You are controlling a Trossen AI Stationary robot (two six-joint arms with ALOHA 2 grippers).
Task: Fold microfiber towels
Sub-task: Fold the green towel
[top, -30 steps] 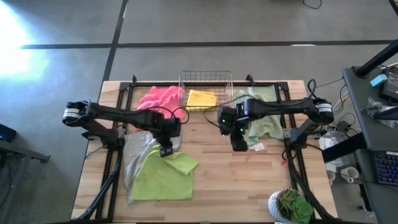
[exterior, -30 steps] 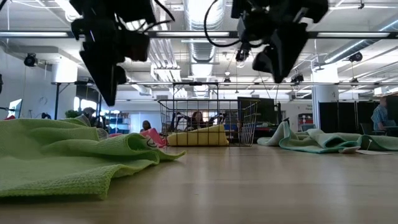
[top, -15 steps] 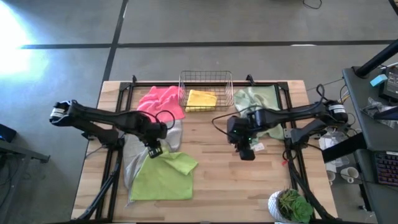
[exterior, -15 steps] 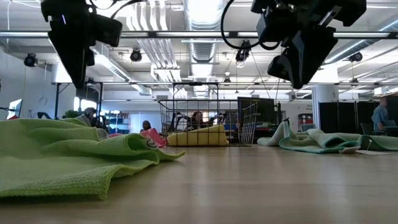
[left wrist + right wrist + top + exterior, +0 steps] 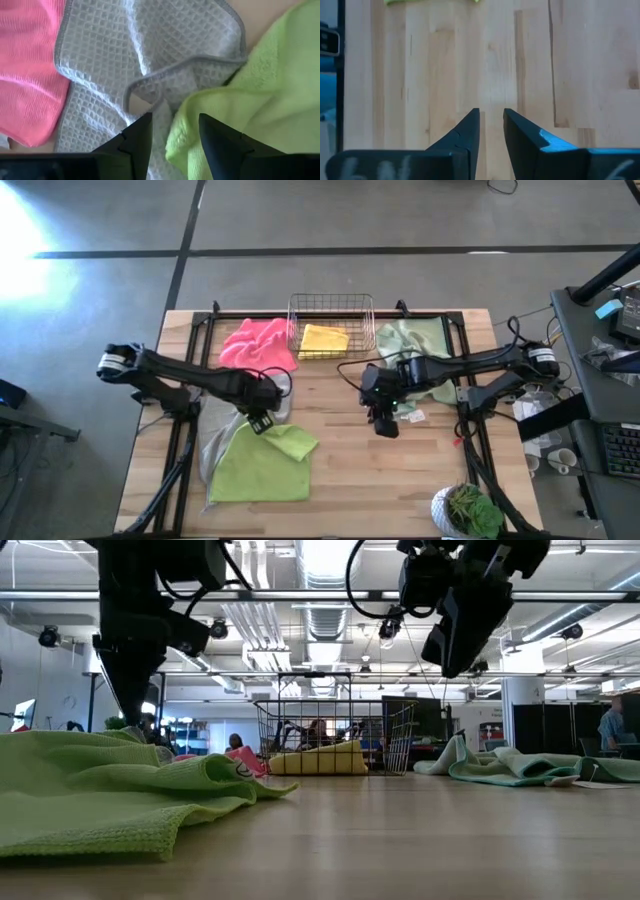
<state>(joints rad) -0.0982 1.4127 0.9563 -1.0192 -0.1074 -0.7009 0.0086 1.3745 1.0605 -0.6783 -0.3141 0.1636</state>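
Observation:
The lime green towel (image 5: 262, 465) lies crumpled at the near left, overlapping the light grey towel (image 5: 222, 425). The hot pink towel (image 5: 258, 340) lies at the far left. The yellow towel (image 5: 325, 338) sits in the wire basket (image 5: 330, 305). The pale sage towel (image 5: 415, 365) lies at the far right. My left gripper (image 5: 262, 422) hovers open over the spot where the grey towel (image 5: 150, 50) meets the green towel's edge (image 5: 260, 100). My right gripper (image 5: 383, 426) hovers over bare wood, fingers a little apart (image 5: 491, 117).
A potted plant (image 5: 468, 510) stands at the near right corner. A small white tag (image 5: 415, 417) lies beside the sage towel. Bare wood stretches across the table's middle and near right (image 5: 380, 480).
My left gripper swung toward the table's left edge, then came back toward the right and dropped lower over the grey and green towels. My right gripper shifted a little toward the right edge and back. The towels have not moved.

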